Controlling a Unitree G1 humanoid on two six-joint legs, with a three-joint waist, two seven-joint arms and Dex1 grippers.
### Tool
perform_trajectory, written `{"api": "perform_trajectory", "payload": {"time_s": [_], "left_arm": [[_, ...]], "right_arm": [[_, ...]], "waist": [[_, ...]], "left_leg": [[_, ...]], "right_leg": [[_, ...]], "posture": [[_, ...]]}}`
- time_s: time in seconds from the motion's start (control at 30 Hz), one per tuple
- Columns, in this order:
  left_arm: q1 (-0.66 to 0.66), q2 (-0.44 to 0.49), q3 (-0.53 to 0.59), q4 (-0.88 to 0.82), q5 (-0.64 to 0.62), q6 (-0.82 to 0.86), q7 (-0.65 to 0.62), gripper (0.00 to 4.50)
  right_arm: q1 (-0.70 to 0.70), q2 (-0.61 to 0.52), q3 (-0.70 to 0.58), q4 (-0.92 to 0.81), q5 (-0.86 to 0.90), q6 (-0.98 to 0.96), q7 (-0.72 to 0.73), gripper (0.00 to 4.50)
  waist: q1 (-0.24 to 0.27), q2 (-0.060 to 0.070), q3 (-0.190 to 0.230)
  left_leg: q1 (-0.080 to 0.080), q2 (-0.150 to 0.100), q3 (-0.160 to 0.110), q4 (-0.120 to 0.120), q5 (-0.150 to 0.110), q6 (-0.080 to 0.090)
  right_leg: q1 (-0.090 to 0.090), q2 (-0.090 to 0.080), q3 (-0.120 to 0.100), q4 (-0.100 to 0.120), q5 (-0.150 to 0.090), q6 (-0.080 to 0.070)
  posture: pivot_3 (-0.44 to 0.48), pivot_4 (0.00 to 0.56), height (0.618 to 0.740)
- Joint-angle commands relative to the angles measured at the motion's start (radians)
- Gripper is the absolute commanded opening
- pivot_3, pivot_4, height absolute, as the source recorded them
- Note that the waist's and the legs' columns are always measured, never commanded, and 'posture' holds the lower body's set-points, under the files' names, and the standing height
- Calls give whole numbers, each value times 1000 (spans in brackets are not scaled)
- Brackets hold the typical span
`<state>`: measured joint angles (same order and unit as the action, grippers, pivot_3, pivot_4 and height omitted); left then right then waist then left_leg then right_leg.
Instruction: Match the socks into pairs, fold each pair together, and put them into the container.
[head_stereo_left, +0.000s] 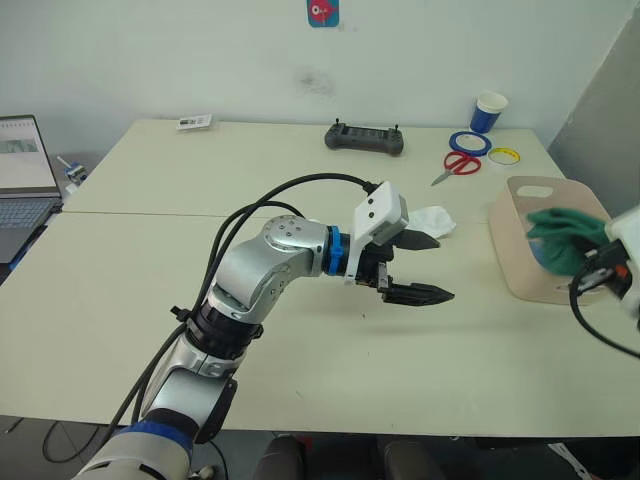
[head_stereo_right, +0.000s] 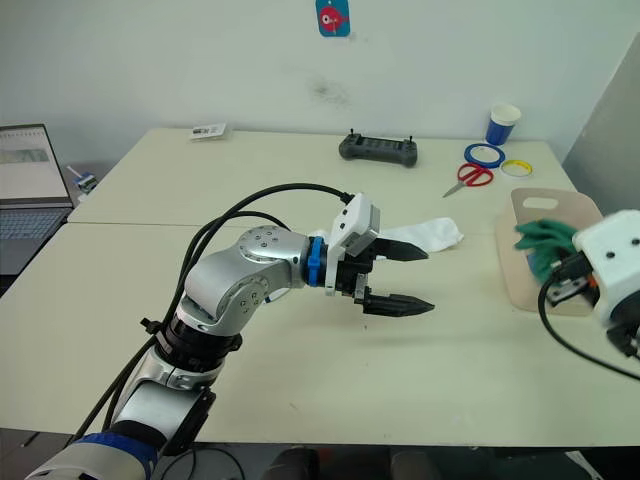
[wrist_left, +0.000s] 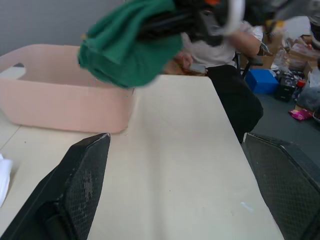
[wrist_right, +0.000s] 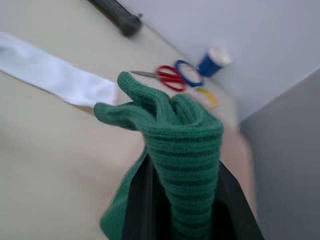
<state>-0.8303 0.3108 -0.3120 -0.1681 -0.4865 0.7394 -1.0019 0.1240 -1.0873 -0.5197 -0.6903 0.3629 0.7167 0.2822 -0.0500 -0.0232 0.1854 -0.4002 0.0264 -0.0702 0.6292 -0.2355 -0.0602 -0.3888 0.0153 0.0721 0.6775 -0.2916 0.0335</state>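
A bundle of dark green socks (head_stereo_left: 558, 240) hangs over the pale pink container (head_stereo_left: 533, 186) at the table's right edge. My right gripper (head_stereo_left: 590, 262) is shut on that bundle, and its black fingers (wrist_right: 140, 200) press the knit fabric (wrist_right: 186, 140) from both sides. A white sock (head_stereo_left: 432, 220) lies flat on the table left of the container. My left gripper (head_stereo_left: 425, 267) hovers just in front of the white sock, open and empty, pointing toward the container (wrist_left: 60, 100). The green bundle (wrist_left: 130, 45) shows above the container's rim.
Along the far edge lie a black controller (head_stereo_left: 365, 138), red scissors (head_stereo_left: 458, 165), a blue tape roll (head_stereo_left: 468, 142), a yellow tape ring (head_stereo_left: 503, 156) and a blue paper cup (head_stereo_left: 489, 112). A laptop (head_stereo_left: 22, 170) sits far left. A seated person (wrist_left: 225, 47) is beyond the table's right end.
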Motion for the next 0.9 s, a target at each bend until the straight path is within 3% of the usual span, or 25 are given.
{"api": "perform_trajectory", "payload": {"time_s": [0.03, 0.23, 0.4, 0.63, 0.9], "left_arm": [[-8, -12, 9, -45, -12, -9, 8, 4469], [-19, -27, 24, -55, -29, 11, 32, 4469], [-30, -36, 29, -55, -34, 13, 44, 4469], [-35, -39, 25, -53, -30, 3, 51, 4469], [-39, -36, 17, -46, -17, -12, 50, 4500]], "right_arm": [[-58, -58, 100, 177, -206, -187, -1, 0], [-248, -137, 343, 509, -450, -449, 54, 0], [-409, -91, 494, 707, -554, -534, 119, 0], [-534, -53, 579, 856, -604, -558, 252, 0], [-540, -77, 511, 766, -495, -429, 483, 2587]], "waist": [[1, 0, 0], [-1, 1, 1], [-3, 1, 0], [1, 2, 0], [2, 2, 0]], "left_leg": [[0, 0, 0, 0, 0, 0], [1, 0, 1, 0, 0, 0], [1, 0, 2, 1, 0, 0], [1, 0, 2, 1, 0, -1], [1, 0, 1, 1, 0, -1]], "right_leg": [[0, 0, 0, 0, 0, 0], [0, 0, 1, 1, 0, 0], [0, -1, 2, 1, 0, 0], [0, -1, 2, 2, 0, 0], [0, -1, 1, 3, 0, 0]], "posture": [[0, 150, 740], [0, 150, 740], [0, 150, 740], [0, 150, 740], [0, 150, 740]]}}
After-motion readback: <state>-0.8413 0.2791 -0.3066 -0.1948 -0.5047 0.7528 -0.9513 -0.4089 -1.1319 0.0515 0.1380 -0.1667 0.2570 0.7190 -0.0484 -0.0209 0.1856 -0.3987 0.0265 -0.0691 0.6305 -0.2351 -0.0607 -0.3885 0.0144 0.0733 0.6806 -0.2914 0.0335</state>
